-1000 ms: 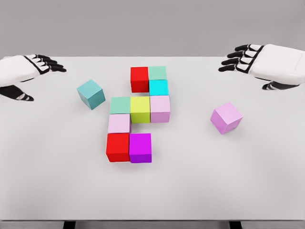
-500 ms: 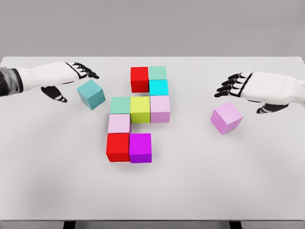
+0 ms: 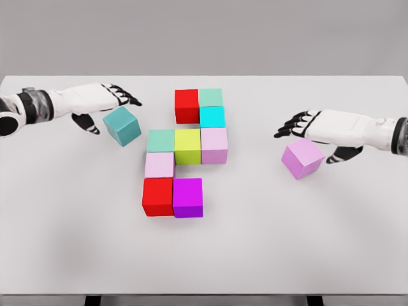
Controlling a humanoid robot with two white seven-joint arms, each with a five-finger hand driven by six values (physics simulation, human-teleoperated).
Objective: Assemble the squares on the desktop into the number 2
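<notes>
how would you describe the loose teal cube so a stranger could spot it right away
Start at the joined cluster of cubes mid-table, then look to its upper left. The teal cube sits alone there, just below the left hand. Unlike its neighbours, it is turned at an angle and touches no other cube.
</notes>
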